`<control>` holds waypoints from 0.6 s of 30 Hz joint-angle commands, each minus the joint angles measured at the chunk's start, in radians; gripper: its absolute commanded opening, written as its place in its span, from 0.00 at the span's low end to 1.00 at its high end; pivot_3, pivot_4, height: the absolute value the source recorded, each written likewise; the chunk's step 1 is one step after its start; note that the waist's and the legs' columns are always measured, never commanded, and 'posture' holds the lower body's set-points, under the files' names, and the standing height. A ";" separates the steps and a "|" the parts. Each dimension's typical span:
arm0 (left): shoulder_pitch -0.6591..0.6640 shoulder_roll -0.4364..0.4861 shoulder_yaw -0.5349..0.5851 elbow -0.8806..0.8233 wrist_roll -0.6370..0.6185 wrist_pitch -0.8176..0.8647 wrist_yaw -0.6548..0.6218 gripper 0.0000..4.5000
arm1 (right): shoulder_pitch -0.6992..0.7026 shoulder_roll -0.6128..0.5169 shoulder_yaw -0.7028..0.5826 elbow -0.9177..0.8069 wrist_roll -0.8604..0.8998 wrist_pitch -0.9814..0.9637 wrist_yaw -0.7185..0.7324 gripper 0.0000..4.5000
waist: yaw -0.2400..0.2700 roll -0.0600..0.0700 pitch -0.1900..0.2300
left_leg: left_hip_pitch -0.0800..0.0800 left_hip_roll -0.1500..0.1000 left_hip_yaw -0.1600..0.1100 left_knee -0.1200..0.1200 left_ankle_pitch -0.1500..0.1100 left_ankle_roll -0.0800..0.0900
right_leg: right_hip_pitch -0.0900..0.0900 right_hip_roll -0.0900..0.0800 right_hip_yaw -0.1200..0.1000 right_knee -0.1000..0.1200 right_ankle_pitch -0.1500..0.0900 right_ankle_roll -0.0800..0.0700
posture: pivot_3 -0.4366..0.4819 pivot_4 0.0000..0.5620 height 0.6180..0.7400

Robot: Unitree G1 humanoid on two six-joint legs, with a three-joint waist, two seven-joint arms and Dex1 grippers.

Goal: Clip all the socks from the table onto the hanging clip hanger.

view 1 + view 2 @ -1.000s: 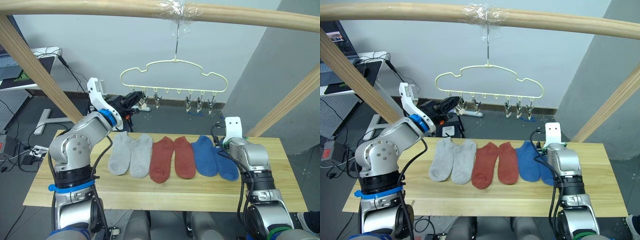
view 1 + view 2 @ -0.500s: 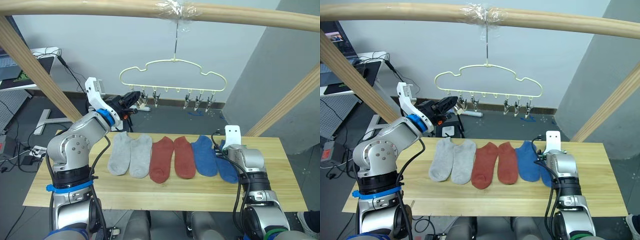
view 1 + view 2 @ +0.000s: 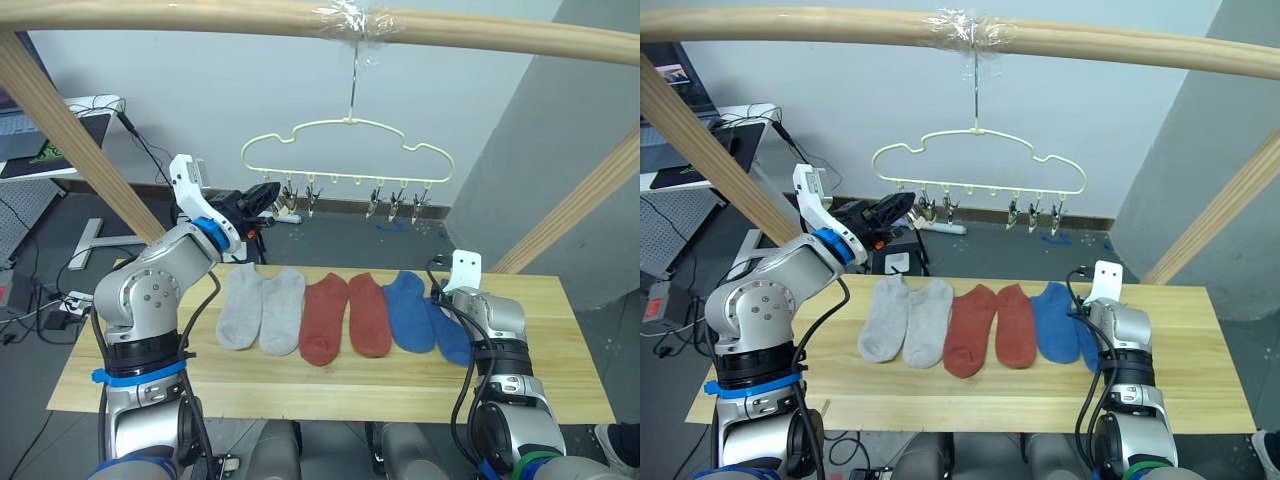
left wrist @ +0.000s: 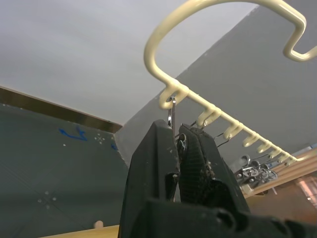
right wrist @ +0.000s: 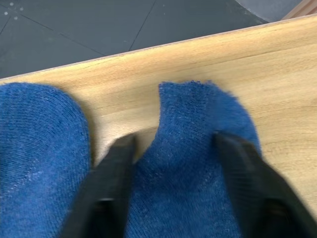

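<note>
We count all six socks (image 3: 345,315) flat on the worktop (image 3: 150,380); none clipped. Left tool (image 4: 177,144) pinches the clip hanger's (image 3: 347,150) end clip; right tool (image 5: 171,148) straddles the outer blue sock (image 5: 198,129), fingers closing.

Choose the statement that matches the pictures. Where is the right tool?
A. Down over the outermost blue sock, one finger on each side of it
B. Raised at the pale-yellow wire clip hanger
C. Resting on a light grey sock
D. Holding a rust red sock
A: the right tool straddles the outermost blue ankle sock, which lies flat on the light wooden table.
</note>
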 commanded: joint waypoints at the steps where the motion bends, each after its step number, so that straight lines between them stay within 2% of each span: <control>1: -0.006 0.012 0.008 -0.045 -0.007 -0.013 -0.008 0.02 | 0.016 0.002 -0.018 0.029 -0.003 0.032 -0.019 0.22 | 0.003 0.000 0.000 | 0.000 0.000 0.000 0.000 0.000 0.000 | 0.000 0.000 0.000 0.000 0.000 0.000 | 0.42 0.46 1.00; 4: -0.010 0.013 0.007 -0.040 -0.006 -0.015 -0.009 0.02 | 0.008 0.000 -0.021 0.034 -0.003 0.029 -0.024 0.01 | 0.003 0.000 0.000 | 0.000 0.000 0.000 0.000 0.000 0.000 | 0.000 0.000 0.000 0.000 0.000 0.001 | 0.42 0.46 1.00; 10: -0.020 0.015 0.010 -0.027 -0.008 -0.014 -0.012 0.02 | 0.015 -0.020 0.025 0.000 -0.017 0.040 0.005 0.01 | 0.003 0.000 0.000 | 0.000 0.000 0.000 0.000 0.000 0.000 | 0.000 0.000 0.000 0.000 0.000 0.001 | 0.42 0.46 1.00; 18: -0.041 0.035 0.034 0.004 -0.029 0.017 -0.008 0.02 | 0.066 -0.144 0.233 -0.435 0.031 0.254 0.205 0.01 | 0.003 0.007 0.013 | -0.002 0.000 0.000 0.000 0.000 0.000 | -0.003 0.000 0.000 0.000 -0.001 0.002 | 0.41 0.47 1.00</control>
